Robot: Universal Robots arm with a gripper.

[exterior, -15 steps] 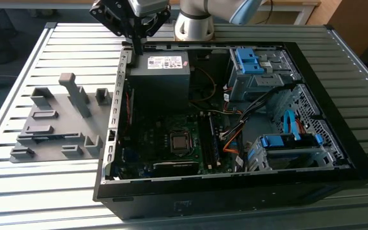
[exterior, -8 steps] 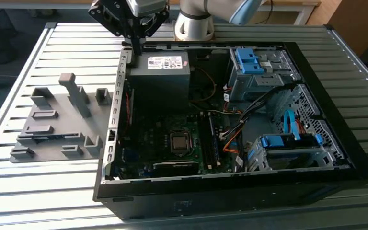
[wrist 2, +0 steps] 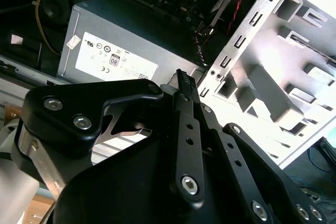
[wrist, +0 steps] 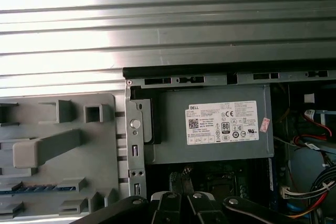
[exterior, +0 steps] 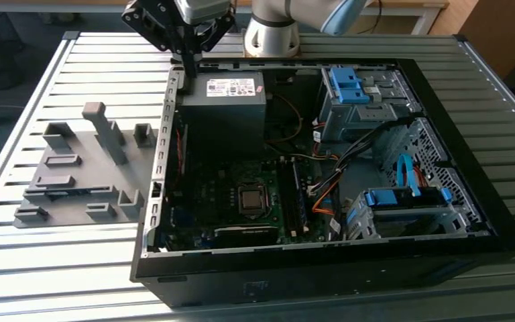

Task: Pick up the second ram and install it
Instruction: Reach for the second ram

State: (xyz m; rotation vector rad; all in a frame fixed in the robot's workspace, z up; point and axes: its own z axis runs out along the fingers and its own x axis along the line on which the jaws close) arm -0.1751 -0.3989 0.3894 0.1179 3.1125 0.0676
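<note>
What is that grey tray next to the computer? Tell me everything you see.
The grey tray looks like moulded plastic: a flat plate lying on the slatted metal table, beside the computer case at the exterior view's left. Blocks and posts of differing height rise from it; a thin bluish stick lies in one slot.

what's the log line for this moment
gripper: shut, near power supply | second ram: lying in grey fixture, untouched | stage: pre-pick
</note>
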